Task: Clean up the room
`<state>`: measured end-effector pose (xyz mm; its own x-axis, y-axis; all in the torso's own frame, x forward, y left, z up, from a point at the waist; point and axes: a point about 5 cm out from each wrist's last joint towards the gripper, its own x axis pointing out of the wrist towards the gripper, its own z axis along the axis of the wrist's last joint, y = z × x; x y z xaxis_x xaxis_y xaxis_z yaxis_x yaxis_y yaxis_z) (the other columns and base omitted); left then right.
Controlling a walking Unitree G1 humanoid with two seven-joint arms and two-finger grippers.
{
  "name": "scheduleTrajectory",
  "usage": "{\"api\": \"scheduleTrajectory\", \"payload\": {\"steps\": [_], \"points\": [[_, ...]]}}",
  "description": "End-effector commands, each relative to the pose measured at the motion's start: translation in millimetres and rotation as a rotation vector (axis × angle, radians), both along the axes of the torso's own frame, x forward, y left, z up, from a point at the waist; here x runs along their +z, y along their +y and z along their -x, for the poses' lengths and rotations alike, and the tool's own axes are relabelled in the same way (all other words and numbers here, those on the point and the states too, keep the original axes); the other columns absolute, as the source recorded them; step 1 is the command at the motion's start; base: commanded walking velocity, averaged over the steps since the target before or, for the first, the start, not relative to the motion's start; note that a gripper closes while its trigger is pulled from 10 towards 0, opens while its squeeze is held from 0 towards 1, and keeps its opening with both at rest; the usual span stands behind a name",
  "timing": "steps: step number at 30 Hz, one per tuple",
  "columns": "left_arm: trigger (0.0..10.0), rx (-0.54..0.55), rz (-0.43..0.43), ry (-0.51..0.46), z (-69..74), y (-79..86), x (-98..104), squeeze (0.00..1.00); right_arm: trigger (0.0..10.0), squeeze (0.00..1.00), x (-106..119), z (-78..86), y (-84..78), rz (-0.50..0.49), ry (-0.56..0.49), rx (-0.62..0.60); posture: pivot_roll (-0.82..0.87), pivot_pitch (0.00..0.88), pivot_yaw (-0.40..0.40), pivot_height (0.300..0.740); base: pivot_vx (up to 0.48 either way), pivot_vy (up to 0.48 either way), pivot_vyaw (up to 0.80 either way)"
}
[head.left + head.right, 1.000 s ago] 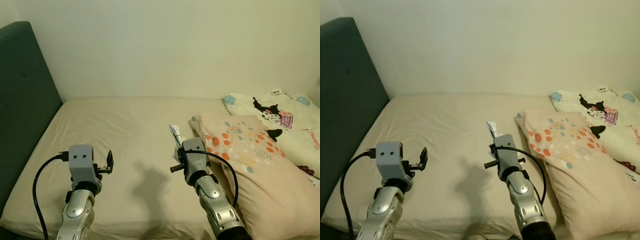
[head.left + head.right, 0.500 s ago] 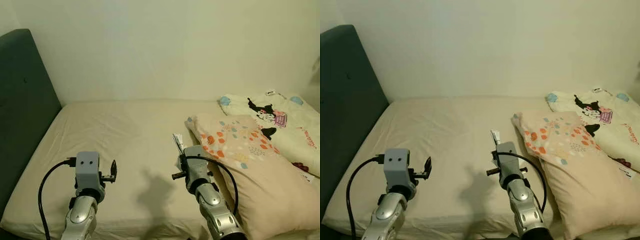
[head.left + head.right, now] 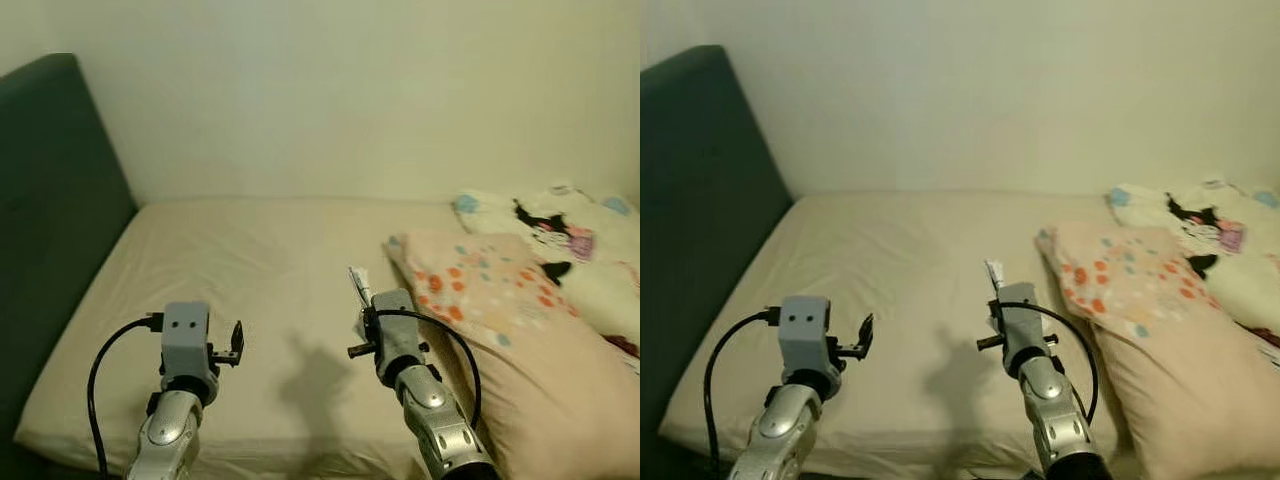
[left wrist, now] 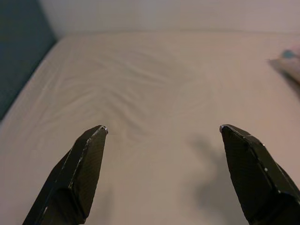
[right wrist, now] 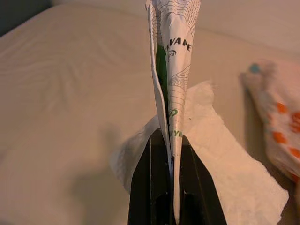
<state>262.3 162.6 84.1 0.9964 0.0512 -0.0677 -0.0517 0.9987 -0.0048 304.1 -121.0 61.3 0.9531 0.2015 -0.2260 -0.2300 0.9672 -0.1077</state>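
Wrapper, white, green-printed, folded flat

1. The bed carries a beige fitted sheet, lightly wrinkled, and runs from the dark green headboard on the robot's left to the wall behind.
2. A pillow with orange and teal spots lies on the right part of the bed.
3. A cream blanket with a cartoon print lies beyond it, touching the pillow, near the right edge.
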Motion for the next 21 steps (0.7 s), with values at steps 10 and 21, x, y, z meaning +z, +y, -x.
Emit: {"api": "scheduleTrajectory", "payload": {"steps": [10,21], "points": [[10.0,-0.005,-0.012,0.016,0.8,2.3,-0.2,0.0,10.0,0.0,-2.9,-0.4,7.2,-0.041,0.034,0.019,-0.01,0.069,-0.046,0.74,0.0,0.0,0.8],[10.0,0.001,-0.007,0.015,1.3,3.5,0.5,0.0,10.0,0.0,-2.0,-0.1,7.6,-0.034,0.03,0.027,-0.01,0.075,-0.046,0.74,0.0,0.0,0.8]]}}
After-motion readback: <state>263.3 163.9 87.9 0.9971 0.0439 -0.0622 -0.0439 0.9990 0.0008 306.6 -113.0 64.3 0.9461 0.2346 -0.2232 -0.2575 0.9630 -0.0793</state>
